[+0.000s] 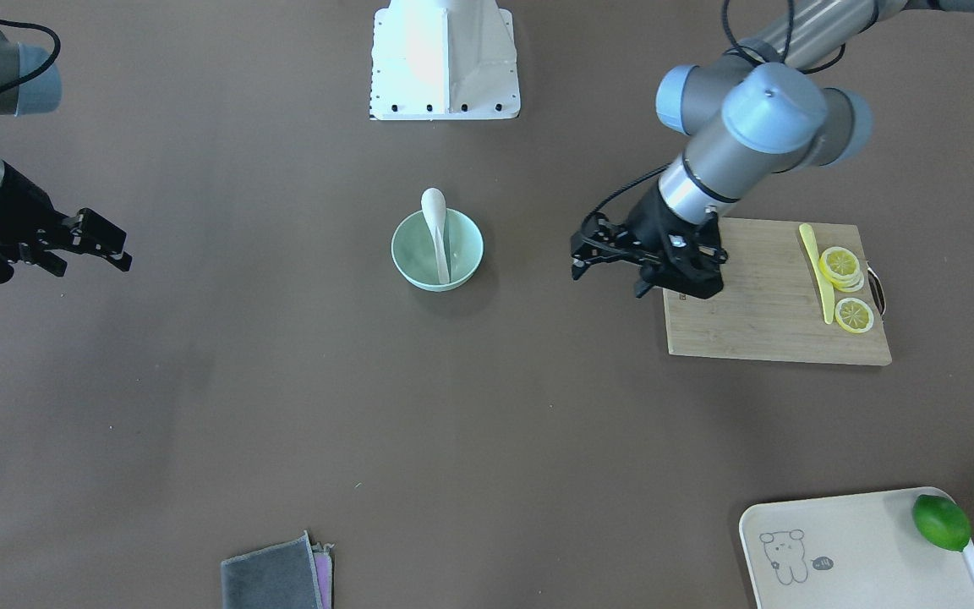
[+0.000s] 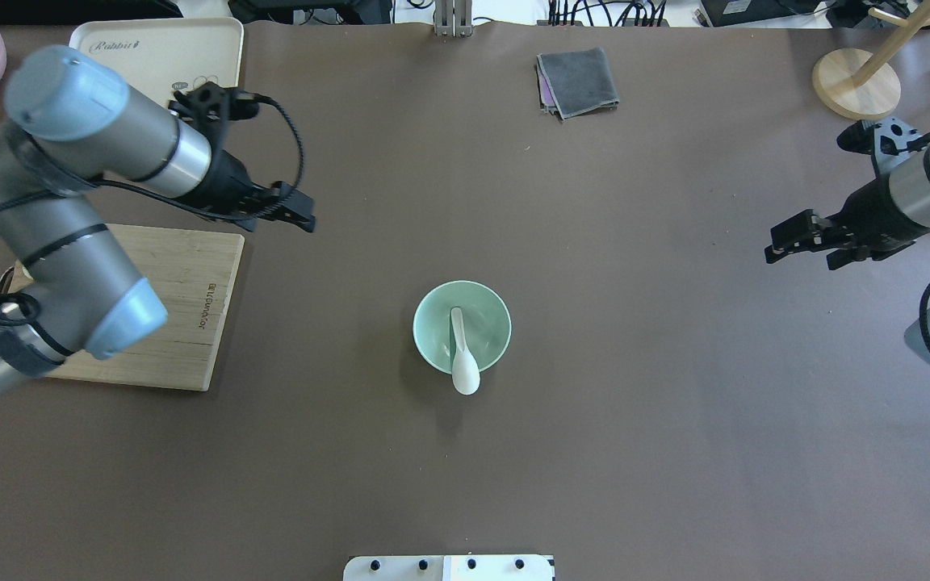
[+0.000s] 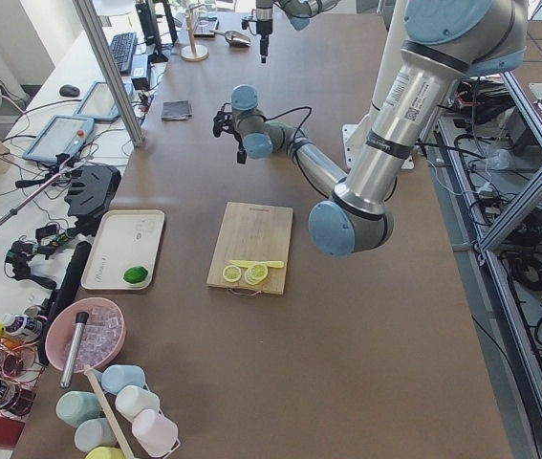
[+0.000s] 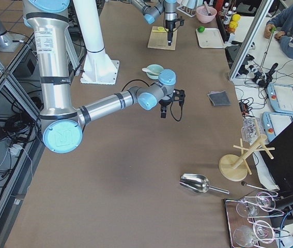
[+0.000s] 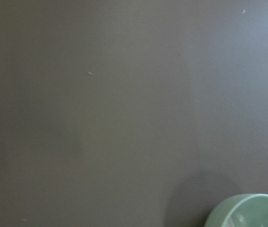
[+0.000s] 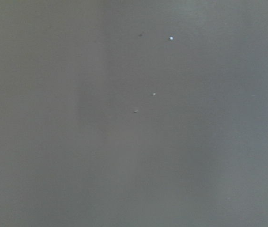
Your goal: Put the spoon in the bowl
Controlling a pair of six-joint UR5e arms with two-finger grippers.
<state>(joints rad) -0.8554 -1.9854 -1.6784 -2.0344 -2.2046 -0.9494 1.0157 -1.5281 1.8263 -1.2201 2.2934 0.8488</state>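
The pale mint-green bowl (image 1: 407, 254) stands near the table's middle and also shows in the overhead view (image 2: 491, 321). The white spoon (image 1: 436, 237) lies in it. Its handle is down inside, and its scoop (image 2: 465, 375) sticks out over the rim on the robot's side. My left gripper (image 1: 577, 259) is open and empty. It hovers between the bowl and the cutting board, well apart from the bowl. My right gripper (image 1: 106, 249) is open and empty, far off on the other side. The left wrist view catches only the bowl's rim (image 5: 252, 213).
A wooden cutting board (image 1: 757, 313) holds a thin yellow knife (image 1: 817, 271) and lemon slices (image 1: 844, 269), under my left arm. A tray (image 1: 859, 550) carries a lime (image 1: 941, 522). A grey cloth (image 1: 276, 579) lies at the far edge. The robot base (image 1: 445, 59) is behind the bowl.
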